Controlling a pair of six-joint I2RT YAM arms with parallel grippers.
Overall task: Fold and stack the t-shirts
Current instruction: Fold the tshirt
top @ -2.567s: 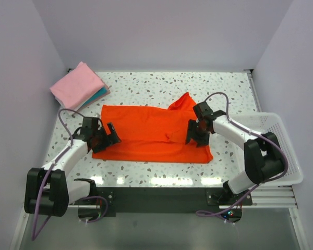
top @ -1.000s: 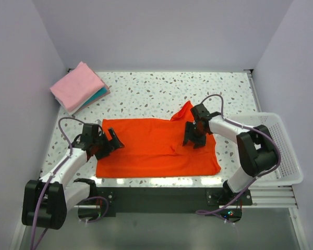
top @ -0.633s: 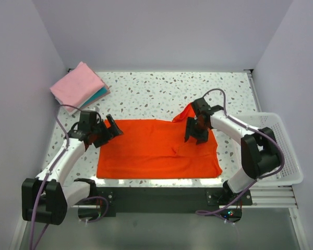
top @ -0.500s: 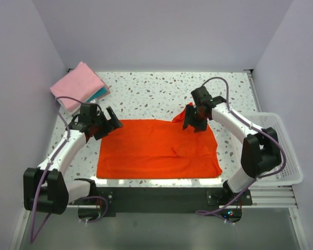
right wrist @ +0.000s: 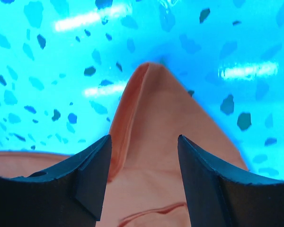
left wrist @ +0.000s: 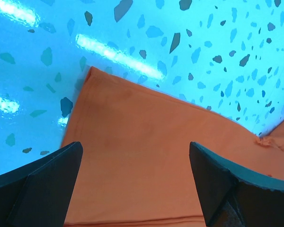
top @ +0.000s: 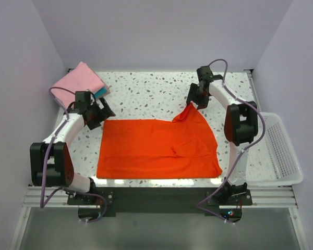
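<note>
Speckled white terrazzo makes up the surface [top: 146, 88], closed in by plain pale walls, and your orange-red shirt [top: 156, 148] lies spread flat on its near middle as a rough rectangle, with one sleeve poking out as a pointed flap at the far right corner. Your left tool [top: 100, 116] sits just off the shirt's far left corner; in the left wrist view its fingers [left wrist: 42, 184] stand wide apart with that corner of cloth lying flat between and beyond them, so it is released and grips nothing. Your right tool [top: 194, 103] is at the far right, just past the sleeve flap; in the right wrist view its fingers [right wrist: 92, 175] are also spread, and the peaked tip of the sleeve shows in the gap ahead of them, not clamped. You cannot tell from these views whether your right tool touches the cloth, but your left one hangs clear above it. At the far left corner the folded pink shirt [top: 78, 83] rests on top of the folded teal shirt [top: 100, 92], well apart from the orange-red one. You have the white mesh basket [top: 281, 156] along the right edge
</note>
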